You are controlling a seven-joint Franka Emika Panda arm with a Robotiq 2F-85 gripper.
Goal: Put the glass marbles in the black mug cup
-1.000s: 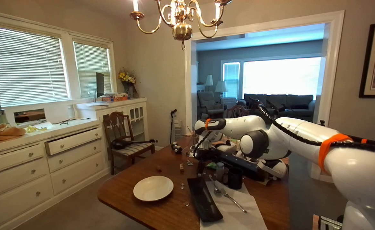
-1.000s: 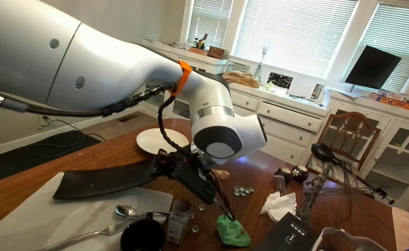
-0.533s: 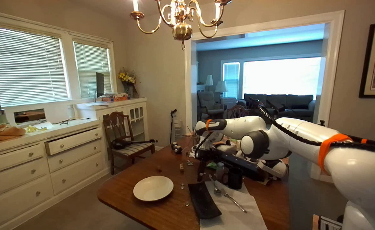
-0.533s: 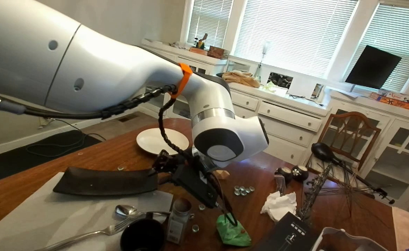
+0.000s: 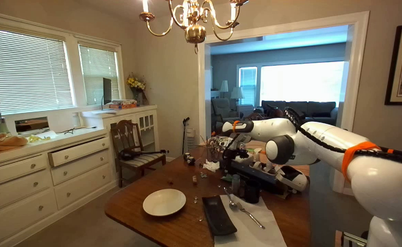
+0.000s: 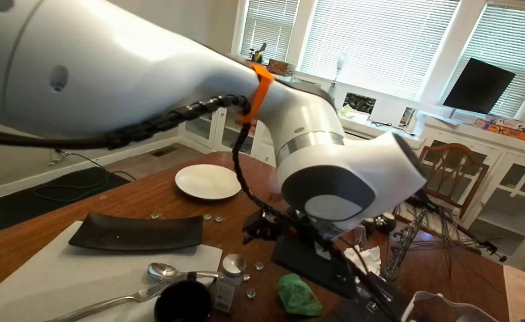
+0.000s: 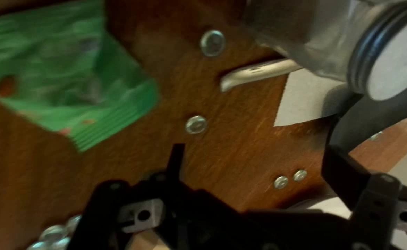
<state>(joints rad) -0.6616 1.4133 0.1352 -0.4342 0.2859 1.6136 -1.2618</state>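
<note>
The black mug (image 6: pixel 183 300) stands near the fork and spoon and shows in both exterior views; the wrist view does not show it. Glass marbles lie loose on the wooden table: one marble (image 7: pixel 196 124) and another marble (image 7: pixel 212 43) near the green packet, a pair of marbles (image 7: pixel 280 182) farther off, and a cluster of marbles (image 7: pixel 53 234) at the lower left. My gripper (image 7: pixel 257 149) is open above the table, its fingers wide apart with nothing between them. In an exterior view the gripper (image 6: pixel 254 228) hangs beyond the glass jar, clear of the mug.
A dark curved tray (image 6: pixel 137 232) and cutlery lie on white paper. Beside the mug stands a glass jar (image 6: pixel 229 286). Also around are a green packet (image 6: pixel 299 295), a white plate (image 5: pixel 164 202), crumpled paper (image 5: pixel 211 166) and a black box (image 6: pixel 369 299).
The tray's raised end, at my gripper before, has come down flat on the table. My gripper has opened and moved away from the tray, toward the green packet's side.
</note>
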